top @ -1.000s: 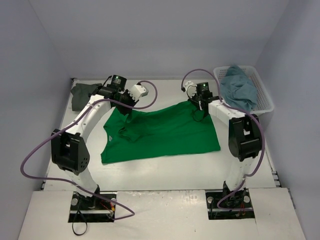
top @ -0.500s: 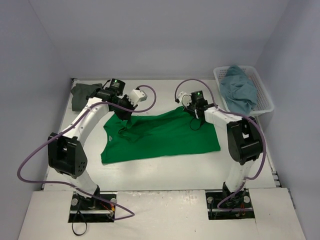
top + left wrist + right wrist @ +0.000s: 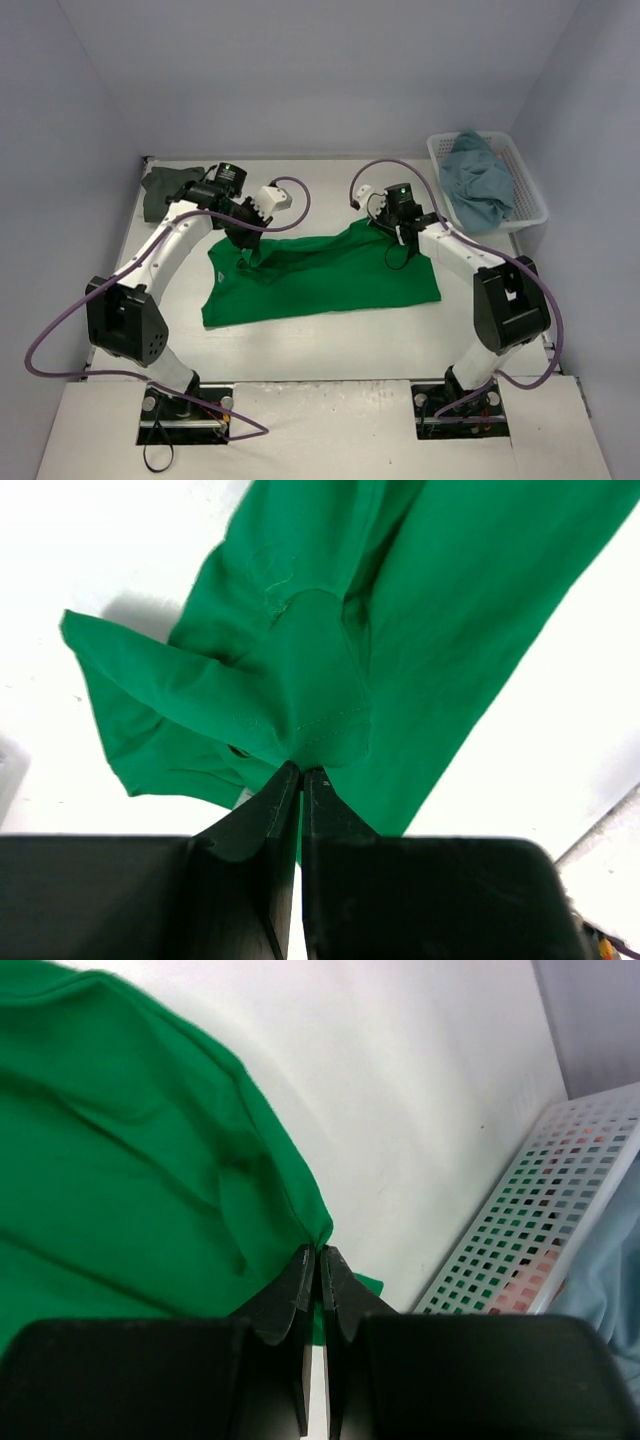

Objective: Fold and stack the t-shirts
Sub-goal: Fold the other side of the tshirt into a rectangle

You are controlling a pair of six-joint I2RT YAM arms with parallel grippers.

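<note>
Two claws: both pressed together, each pinching the far edge of the green t-shirt (image 3: 330,285).
Left claw (image 3: 302,772): tips closed on a bunched fold of green cloth, which hangs from them, lifted a little off the table (image 3: 330,345).
Right claw (image 3: 318,1252): tips closed on the shirt's far right corner, near the white basket (image 3: 532,200).
Left arm (image 3: 165,250): stretched forward, bent inward, wrist pointing down.
Right arm (image 3: 455,255): leaning forward and inward, wrist down.
Green t-shirt: middle of the table, near part flat, far edge raised between the claws.
Blue t-shirt (image 3: 478,180): heaped in the basket.
Olive-grey t-shirt (image 3: 160,192): far left corner of the table.
</note>
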